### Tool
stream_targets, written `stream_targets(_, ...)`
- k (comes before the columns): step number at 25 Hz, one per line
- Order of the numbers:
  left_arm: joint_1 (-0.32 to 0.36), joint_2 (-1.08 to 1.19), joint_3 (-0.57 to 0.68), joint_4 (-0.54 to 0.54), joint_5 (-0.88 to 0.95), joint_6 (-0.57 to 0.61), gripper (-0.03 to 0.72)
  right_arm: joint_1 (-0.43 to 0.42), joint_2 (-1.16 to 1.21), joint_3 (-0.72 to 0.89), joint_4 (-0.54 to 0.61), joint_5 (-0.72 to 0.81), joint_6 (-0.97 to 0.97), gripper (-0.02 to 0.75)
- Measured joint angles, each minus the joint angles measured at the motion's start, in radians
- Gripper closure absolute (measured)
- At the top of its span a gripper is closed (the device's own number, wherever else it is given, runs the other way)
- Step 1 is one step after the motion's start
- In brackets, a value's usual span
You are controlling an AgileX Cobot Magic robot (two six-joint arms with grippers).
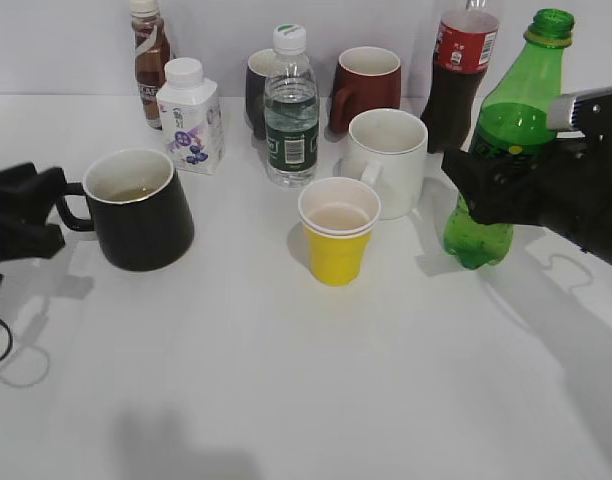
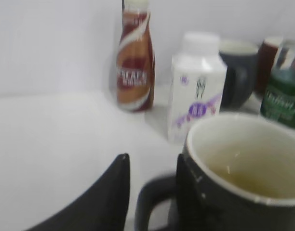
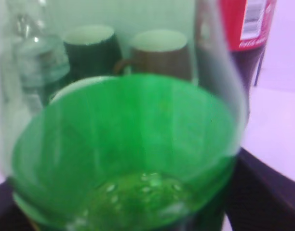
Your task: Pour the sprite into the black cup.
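Note:
The sprite [image 1: 506, 130] is a tall green bottle at the right, leaning with its top to the right. My right gripper [image 1: 489, 188] is open around its middle. The bottle fills the right wrist view [image 3: 128, 144], with bubbly liquid low inside. The black cup [image 1: 146, 215] stands at the left with its handle toward my left gripper [image 1: 48, 212]. That gripper is open, one finger on each side of the handle. The left wrist view shows the cup [image 2: 220, 211] with a little yellowish liquid at its bottom, and a gap between the left finger of the gripper [image 2: 150, 166] and the handle.
A yellow paper cup [image 1: 336, 250] and a white mug [image 1: 391, 160] stand between the cup and the sprite. Behind are a water bottle [image 1: 291, 110], a cola bottle [image 1: 464, 80], a dark red mug [image 1: 366, 85], a dark mug [image 1: 258, 90], a white carton [image 1: 191, 120] and a brown drink bottle [image 1: 149, 60].

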Motion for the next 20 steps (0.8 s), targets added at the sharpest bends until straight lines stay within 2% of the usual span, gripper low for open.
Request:
stream_targets(5, 0.000, -0.127, 0.002, 0.001, 0.018, 0.000, 0.428, 0.000, -0.028, 0.001, 0.012, -0.012, -0.005, 0.085)
stream_targets(9, 0.000, -0.295, 0.003, 0.001, 0.173, 0.000, 0.428, 0.000, -0.146, -0.041, -0.013, 0.048, -0.018, 0.078)
stream_targets(12, 0.000, -0.476, -0.028, 0.000, 0.418, 0.000, 0.428, 0.000, -0.293, -0.116, -0.054, 0.212, 0.005, 0.078)
stream_targets(14, 0.000, -0.582, -0.084, -0.006, 0.675, 0.000, 0.428, 0.000, -0.408, -0.164, -0.095, 0.335, 0.044, 0.078)
stream_targets(17, 0.000, -0.752, -0.203, -0.057, 1.024, 0.000, 0.428, 0.000, -0.601, -0.207, -0.193, 0.504, 0.158, 0.078)
stream_targets(20, 0.000, -0.903, -0.313, -0.090, 1.294, 0.000, 0.424, 0.000, -0.796, -0.210, -0.335, 0.699, 0.339, 0.078)
